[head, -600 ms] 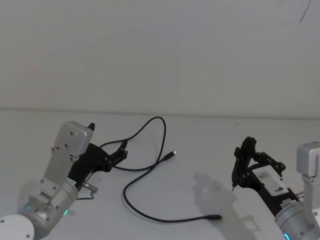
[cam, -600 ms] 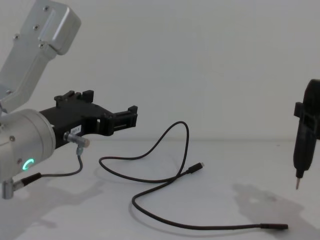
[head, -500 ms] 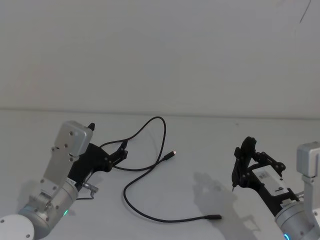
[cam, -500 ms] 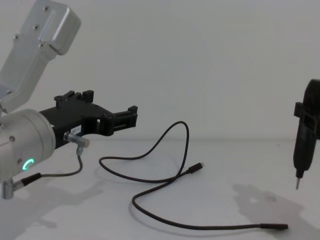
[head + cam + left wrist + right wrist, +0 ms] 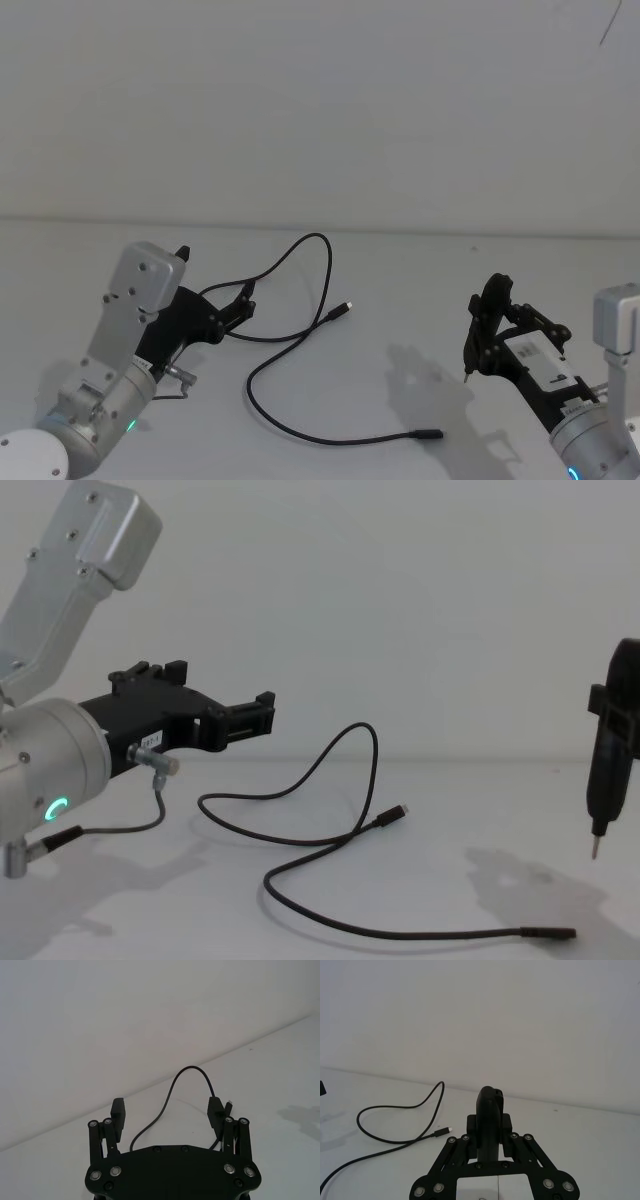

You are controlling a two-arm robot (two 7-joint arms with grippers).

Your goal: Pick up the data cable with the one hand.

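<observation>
step: approach, I judge, cable not gripped | my left claw (image 5: 243, 718), black, two-jaw, white label: spread, raised beside the cable's loop | long thin black looping data cable (image 5: 329, 270): lying on white surface (image 5: 400, 290), between my arms | right claw (image 5: 597, 846): closed around a black tool, parked right | next: lower, straddle one strand, close

Receiving bright, even, diffuse light across the matte white tabletop (image 5: 420, 290). Observing a soft grey shadow (image 5: 520, 875) lying on it, left of the narrow black upright right gripper (image 5: 598, 840). Recording a small green ring light (image 5: 57, 807) glowing on the fat silver cylinder (image 5: 50, 760).
</observation>
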